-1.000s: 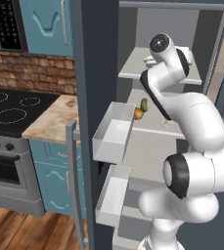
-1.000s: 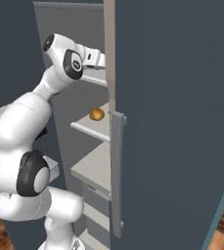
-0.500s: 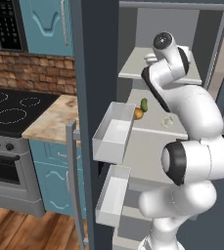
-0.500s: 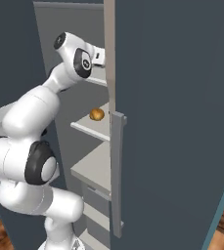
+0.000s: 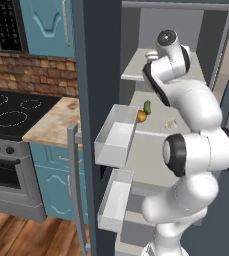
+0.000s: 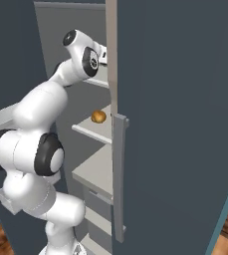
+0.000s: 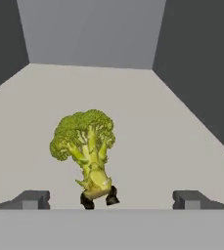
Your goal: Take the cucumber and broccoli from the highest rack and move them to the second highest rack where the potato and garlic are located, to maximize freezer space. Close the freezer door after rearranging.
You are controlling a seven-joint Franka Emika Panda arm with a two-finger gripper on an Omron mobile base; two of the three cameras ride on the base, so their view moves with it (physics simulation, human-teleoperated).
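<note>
Broccoli (image 7: 86, 142) is seen in the hand view as one bumpy green crown on a pale yellow-green stalk, standing upright on the smooth, matte grey highest rack (image 7: 147, 127); it stands between the fingertips (image 7: 32, 199) but nearer the left one, a little beyond them and touched by neither. The gripper (image 7: 111, 201) is released, its two blocky dark tips spread wide with nothing between them. No writing, brand or label can be read on any surface. In the left base view the white, glossy, rounded arm is reaching into the freezer (image 5: 93, 75), a tall dark slate box with flat grey shelves. On the second highest rack (image 5: 156, 131), one shelf below the broccoli's, three small things are counted: a green elongated piece (image 5: 147, 106), upright and touching a round orange-brown potato (image 5: 142, 116), and a pale, lumpy garlic (image 5: 171, 123) set apart from them, nearer the arm. Whether the green piece is the cucumber cannot be told. Two translucent white door bins (image 5: 115, 137), box-shaped and open-topped, are mounted one above the other on the freezer door (image 5: 86, 165), which is standing open. In the right base view the potato (image 6: 98, 116) is seen alone on that same rack, below the gripper's shelf. Beside the freezer, a speckled tan counter (image 5: 53, 122) and a black glass cooktop (image 5: 13, 107) with round burner rings are seen under a red-brown brick backsplash (image 5: 28, 75).
</note>
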